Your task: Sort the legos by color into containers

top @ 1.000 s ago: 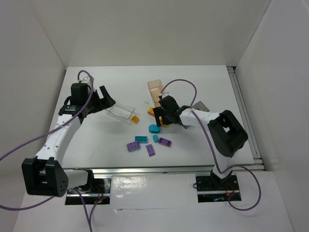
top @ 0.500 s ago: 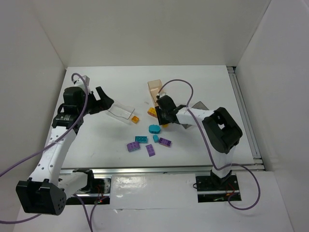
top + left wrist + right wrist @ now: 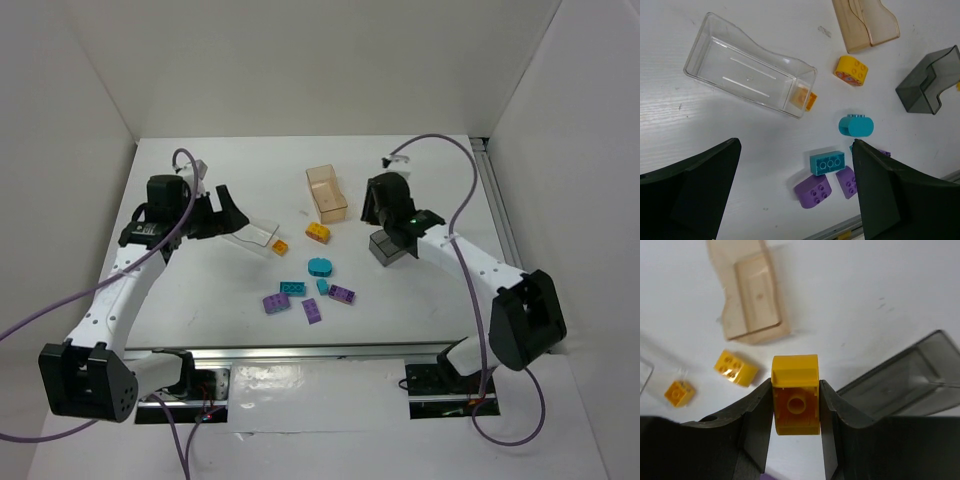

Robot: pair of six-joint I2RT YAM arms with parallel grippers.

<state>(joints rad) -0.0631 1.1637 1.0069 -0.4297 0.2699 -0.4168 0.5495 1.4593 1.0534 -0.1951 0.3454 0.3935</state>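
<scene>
My right gripper is shut on an orange-yellow lego, held above the table between the peach container and the dark grey container. In the top view that gripper hangs right of the peach container. My left gripper is open and holds nothing, poised over the clear container. On the table lie a yellow lego, a small orange one, a rounded teal one, a teal brick and purple legos.
The dark grey container sits under my right forearm. White walls close in the table on the left, back and right. A metal rail runs along the near edge, just below the purple legos.
My right gripper shut on a yellow lego beside the pile, then lifted it up and to the right, past the peach container. My left arm shifted only slightly.
</scene>
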